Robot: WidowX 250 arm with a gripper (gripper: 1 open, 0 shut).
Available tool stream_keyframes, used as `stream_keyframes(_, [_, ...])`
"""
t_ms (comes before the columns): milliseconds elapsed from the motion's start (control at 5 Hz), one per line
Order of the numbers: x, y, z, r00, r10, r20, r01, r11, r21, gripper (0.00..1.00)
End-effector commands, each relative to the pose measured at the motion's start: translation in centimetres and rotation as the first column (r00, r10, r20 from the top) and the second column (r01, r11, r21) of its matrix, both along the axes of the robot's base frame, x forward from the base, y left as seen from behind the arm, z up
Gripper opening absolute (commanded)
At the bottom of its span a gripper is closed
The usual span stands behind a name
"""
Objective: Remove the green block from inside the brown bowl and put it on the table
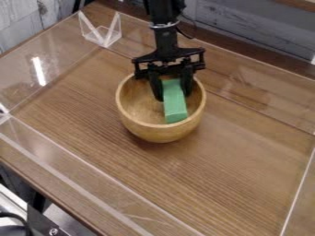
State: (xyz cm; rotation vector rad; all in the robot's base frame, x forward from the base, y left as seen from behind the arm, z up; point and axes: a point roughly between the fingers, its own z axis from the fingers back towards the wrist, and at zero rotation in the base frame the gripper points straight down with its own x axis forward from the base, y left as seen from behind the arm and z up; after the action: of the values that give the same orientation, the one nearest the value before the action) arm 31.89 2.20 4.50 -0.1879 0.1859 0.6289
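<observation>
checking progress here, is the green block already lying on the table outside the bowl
No, the green block leans inside the brown bowl with the hand at its upper end.

Smooth wooden brown bowl [133, 118], wood-grain table [234, 166], glossy clear plastic panels [50, 55], green block [176, 101] perhaps matt
</observation>
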Motion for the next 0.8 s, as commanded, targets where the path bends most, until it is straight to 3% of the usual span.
stream_keyframes(0, [1.15, -0.45, 2.41, 0.996, -0.021, 0.087, 0.020, 1.000, 0.008, 0.00])
stream_keyframes(600, [1.26, -1.16, 2.50, 0.994, -0.059, 0.096, 0.059, 0.998, 0.002, 0.00])
